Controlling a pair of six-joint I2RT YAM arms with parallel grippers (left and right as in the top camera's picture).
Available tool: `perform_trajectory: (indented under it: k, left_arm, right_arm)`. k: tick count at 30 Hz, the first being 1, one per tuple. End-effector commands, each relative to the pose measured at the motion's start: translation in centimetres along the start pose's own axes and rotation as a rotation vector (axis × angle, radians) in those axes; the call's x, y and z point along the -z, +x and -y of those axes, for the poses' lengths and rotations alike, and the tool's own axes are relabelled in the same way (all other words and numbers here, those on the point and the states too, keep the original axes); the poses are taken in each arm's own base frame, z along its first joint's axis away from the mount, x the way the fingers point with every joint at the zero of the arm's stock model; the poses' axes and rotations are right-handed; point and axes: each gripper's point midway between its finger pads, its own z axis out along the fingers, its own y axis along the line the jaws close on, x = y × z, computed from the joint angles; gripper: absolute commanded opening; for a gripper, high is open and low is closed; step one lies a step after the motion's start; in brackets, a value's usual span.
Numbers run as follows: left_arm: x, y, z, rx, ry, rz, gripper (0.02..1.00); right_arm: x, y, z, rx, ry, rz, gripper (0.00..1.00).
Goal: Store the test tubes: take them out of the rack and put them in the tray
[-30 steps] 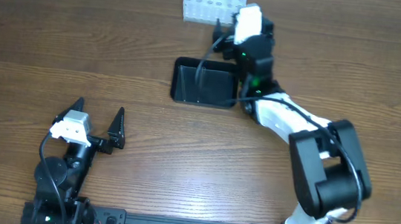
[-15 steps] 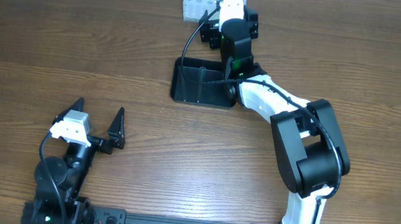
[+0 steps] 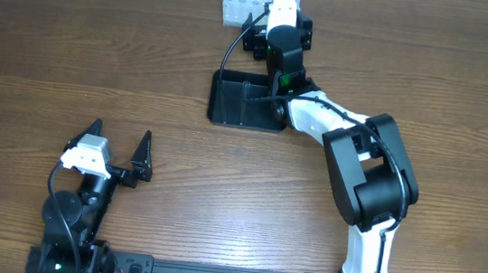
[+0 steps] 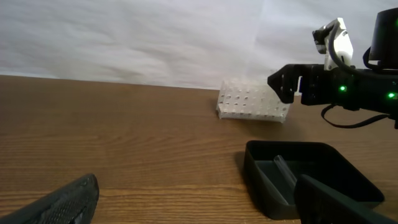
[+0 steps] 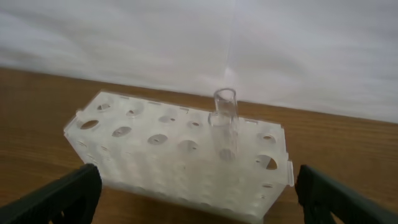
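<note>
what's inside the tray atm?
One clear tube lies in the tray. A finger of the left gripper hides its near corner; from above, the right arm covers the right side.

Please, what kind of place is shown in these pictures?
Probably a robot test bench set up as a mock laboratory: a plain wooden table, a white backdrop behind it, and a clear test tube rack near a black tray.

Right arm (image 3: 319,115) across tray (image 3: 215,97) — rack (image 3: 242,5) just beyond
</note>
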Motion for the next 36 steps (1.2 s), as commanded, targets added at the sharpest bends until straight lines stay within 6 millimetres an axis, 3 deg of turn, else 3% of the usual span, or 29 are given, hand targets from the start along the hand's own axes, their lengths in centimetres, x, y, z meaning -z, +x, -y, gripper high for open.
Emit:
perform_trajectory:
  k: [1, 15, 25, 28, 36]
  left_arm:
    - [0.0, 0.1, 0.1, 0.007, 0.007, 0.0, 0.996]
    - [0.0, 0.1, 0.1, 0.007, 0.007, 0.0, 0.998]
    - [0.0, 0.1, 0.1, 0.007, 0.007, 0.0, 0.998]
    - [0.0, 0.1, 0.1, 0.007, 0.007, 0.0, 0.998]
    - [0.0, 0.1, 0.1, 0.007, 0.007, 0.0, 0.998]
  right_arm:
    - [-1.3, 0.0, 1.0, -0.031, 0.058, 0.019, 0.991]
    - [-4.1, -1.0, 1.6, -0.045, 0.136, 0.063, 0.993]
    - [-4.3, -0.7, 1.6, -0.049, 0.141, 0.061, 0.993]
    - [-4.3, -0.7, 1.5, -0.051, 0.138, 0.061, 0.858]
    - [-4.3, -0.6, 1.4, -0.066, 0.136, 0.058, 0.798]
